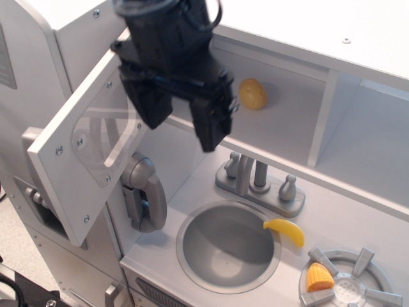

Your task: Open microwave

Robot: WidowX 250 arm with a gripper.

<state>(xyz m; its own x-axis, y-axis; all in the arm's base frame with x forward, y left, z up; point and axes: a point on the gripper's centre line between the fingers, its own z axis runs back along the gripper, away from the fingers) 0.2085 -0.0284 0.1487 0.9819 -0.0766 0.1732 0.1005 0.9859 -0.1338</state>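
The microwave is the silver-grey upper cabinet. Its door [67, 173], with a rounded clear window [105, 137], stands swung wide open to the left. The grey handle [32, 137] shows at the door's outer left edge. The cavity is exposed, and a yellow-orange toy food [253, 93] lies on its floor. My black gripper [182, 121] hangs in front of the cavity's left part, just right of the open door. Its fingers [211, 128] are spread apart with nothing between them, and they do not touch the door.
A grey toy phone [144, 192] hangs below the door. The round sink [192, 246] with a faucet [259, 179] is in front, with a yellow banana [285, 231] on its rim. A corn piece [319, 278] lies on the burner [367, 288]. The fridge door [25, 115] is at left, and an open shelf [370, 141] at right.
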